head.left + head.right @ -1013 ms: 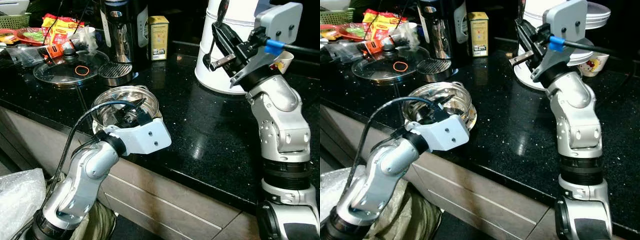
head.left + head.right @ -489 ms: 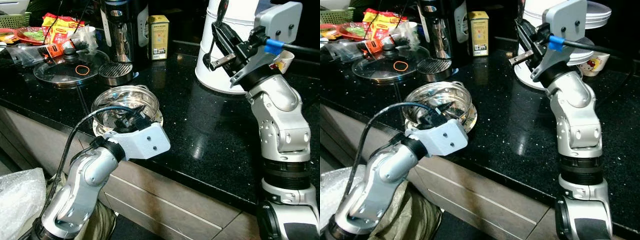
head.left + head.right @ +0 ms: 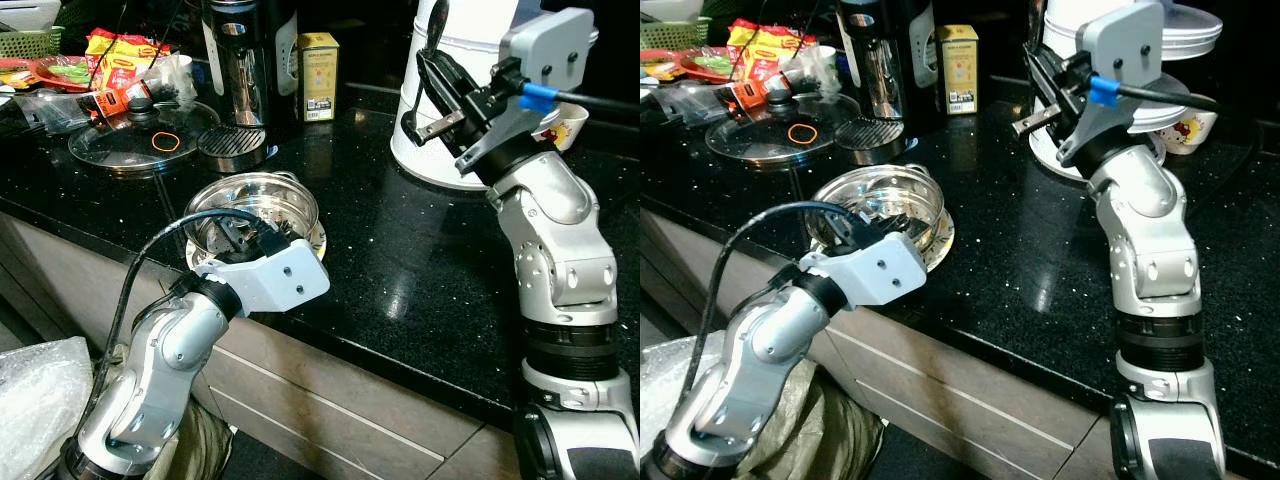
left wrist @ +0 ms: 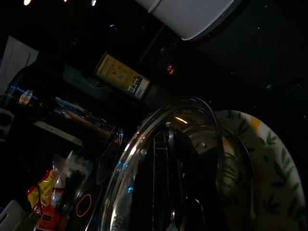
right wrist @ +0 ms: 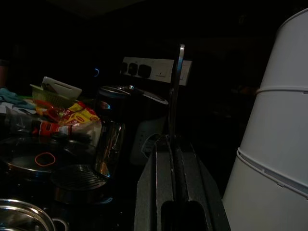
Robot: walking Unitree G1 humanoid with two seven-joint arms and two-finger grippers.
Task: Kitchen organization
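A steel bowl [image 3: 262, 195] sits on a leaf-patterned plate [image 4: 279, 192] near the front edge of the black counter [image 3: 400, 250]. My left gripper [image 3: 248, 232] reaches over the near rim into the bowl. Its fingers [image 4: 161, 183] look shut, and I can make out nothing between them. My right gripper [image 3: 432, 72] is raised in front of a tall white container [image 3: 475, 30]. It is shut on a thin metal utensil [image 5: 177, 91] that stands upright, its dark head [image 3: 445, 15] against the container.
At the back left are a coffee machine [image 3: 245, 60], a yellow box [image 3: 319, 62], a round drip tray [image 3: 232, 145], a glass lid [image 3: 140, 140] and snack packets [image 3: 120, 50]. A printed cup [image 3: 568, 122] stands behind my right arm. A plastic bag [image 3: 35, 390] lies below the counter.
My left wrist has pulled slightly back and to the left at the bowl. My right gripper has shifted a little to the left with the utensil.
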